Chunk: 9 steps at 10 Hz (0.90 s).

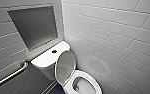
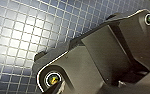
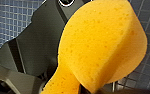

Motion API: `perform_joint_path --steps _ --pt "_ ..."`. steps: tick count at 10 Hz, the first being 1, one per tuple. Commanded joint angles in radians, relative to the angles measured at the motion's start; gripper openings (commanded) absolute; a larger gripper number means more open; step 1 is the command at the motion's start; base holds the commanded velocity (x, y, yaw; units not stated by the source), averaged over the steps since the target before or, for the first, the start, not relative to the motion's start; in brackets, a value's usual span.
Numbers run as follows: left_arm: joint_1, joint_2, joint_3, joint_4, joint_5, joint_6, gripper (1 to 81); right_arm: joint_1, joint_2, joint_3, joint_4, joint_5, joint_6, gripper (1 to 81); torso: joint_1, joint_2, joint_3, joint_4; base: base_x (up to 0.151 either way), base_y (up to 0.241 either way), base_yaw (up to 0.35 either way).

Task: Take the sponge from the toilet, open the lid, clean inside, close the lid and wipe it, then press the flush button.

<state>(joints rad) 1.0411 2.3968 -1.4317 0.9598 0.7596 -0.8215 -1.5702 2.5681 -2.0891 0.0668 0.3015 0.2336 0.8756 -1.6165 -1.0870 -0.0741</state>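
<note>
Where the right gripper (image 3: 73, 86) closes on it, the sponge (image 3: 101, 45) is squeezed to a narrow neck. From that pinch it fans outward into a broad, rounded lobe of orange-yellow foam. Its surface is matte and pitted with small pores, and a soft fold runs down one side. Behind the foam sits the dark, smooth wrist plate (image 3: 38, 42) of the other arm. Beyond the gripper and sponge lies a floor of small square tiles (image 3: 8, 20), blue-grey with pale grout lines. From the left wrist view the same glossy mosaic floor (image 2: 21, 32) spreads out past the angular black plate (image 2: 96, 57) of the right arm, with a bright sheen on the tiles. Whether the left gripper is spread or closed cannot be told. In the head view the toilet (image 1: 47, 67) stands in the corner, white glazed ceramic. The lid (image 1: 64, 65) is a glossy oval raised upright, leaning back toward the tank. Below it the oval seat ring (image 1: 95, 81) is exposed around the open bowl. The flush button (image 1: 54, 51), small, dark and round, sits in the middle of the flat rounded tank top (image 1: 44, 58). Long rectangular white wall tiles (image 1: 116, 32) cover the wall beside the bowl. A grey recessed niche (image 1: 34, 26) is set in the wall above the tank, and a tubular metal grab bar (image 1: 12, 75) slants beside it.
</note>
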Motion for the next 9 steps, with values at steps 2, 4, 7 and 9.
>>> perform_joint_path --steps 2,4,7,9 --pt "-0.077 0.079 -0.197 -0.142 -0.015 0.008 81.1 0.008 -0.029 0.008 -0.016 -0.085 0.006 1.0 0.000 0.000 0.000 0.000 0.000 0.000 0.000" --pt "-0.080 0.061 -0.236 -0.229 -0.084 0.095 81.1 0.008 -0.032 0.020 -0.041 -0.082 0.006 1.0 0.000 0.000 0.000 0.000 0.000 0.000 0.000" --pt "-0.050 0.015 -0.381 -0.943 -0.403 0.873 81.1 0.011 -0.033 0.023 -0.042 -0.078 0.006 1.0 0.000 0.000 0.000 0.000 0.000 0.000 0.000" --pt "-0.019 0.003 -0.412 -1.332 -0.520 1.290 81.1 0.012 -0.038 0.040 -0.047 -0.070 0.007 1.0 0.000 0.000 0.000 0.000 0.000 0.000 0.000"
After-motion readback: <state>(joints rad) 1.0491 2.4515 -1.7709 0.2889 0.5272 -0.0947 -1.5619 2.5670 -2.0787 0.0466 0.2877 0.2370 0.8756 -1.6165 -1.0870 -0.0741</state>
